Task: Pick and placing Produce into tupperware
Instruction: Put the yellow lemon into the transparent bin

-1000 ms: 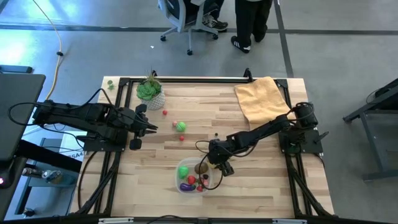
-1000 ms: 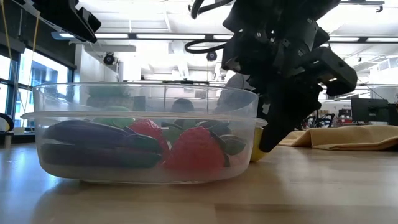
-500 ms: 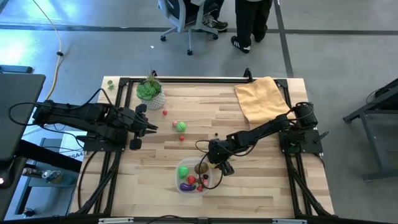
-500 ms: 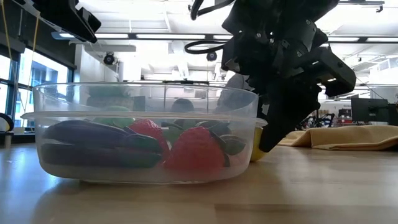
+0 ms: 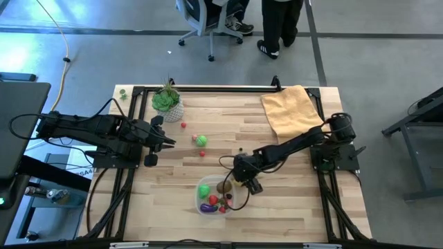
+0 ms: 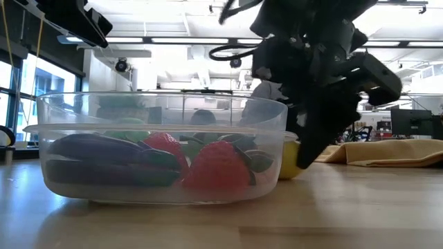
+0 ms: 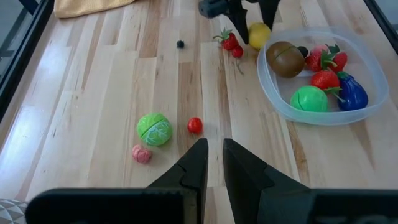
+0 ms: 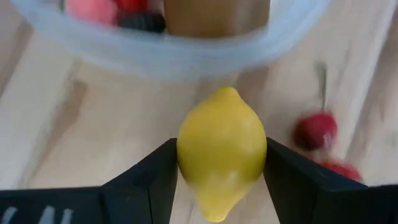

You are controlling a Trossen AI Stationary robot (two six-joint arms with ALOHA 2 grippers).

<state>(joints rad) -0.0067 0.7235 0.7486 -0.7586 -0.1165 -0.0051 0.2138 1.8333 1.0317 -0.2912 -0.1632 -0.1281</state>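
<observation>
The clear tupperware (image 5: 220, 195) stands near the table's front middle. It holds a kiwi (image 7: 285, 59), a green ball (image 7: 309, 99), an eggplant (image 7: 353, 93) and strawberries (image 7: 323, 59). A yellow lemon (image 8: 221, 149) lies just outside the tub's far right wall, with my right gripper (image 5: 241, 181) shut on it. Red cherries (image 7: 231, 42) lie beside it. Toward the table's left middle lie a green cabbage (image 5: 201, 140) and small red pieces (image 5: 183, 125). My left gripper (image 5: 169, 142) hangs shut above the table's left side, holding nothing. My right gripper pinches the lemon between its two fingers (image 8: 163, 171), one on each side of its widest part (image 8: 186, 152). The fingers slant down from the table's far right side. In the low view the lemon (image 6: 289, 160) sits on the table against the tub's wall.
A green plant in a white pot (image 5: 168, 104) stands at the far left. A yellow cloth (image 5: 291, 111) lies at the far right. A small dark bit (image 7: 180, 44) lies on the wood. People's legs and a chair show beyond the far edge.
In the low view my right gripper has shifted slightly toward the right, away from the tub's wall. More of the lemon now shows beside the tub. The tub and its contents have stayed put.
</observation>
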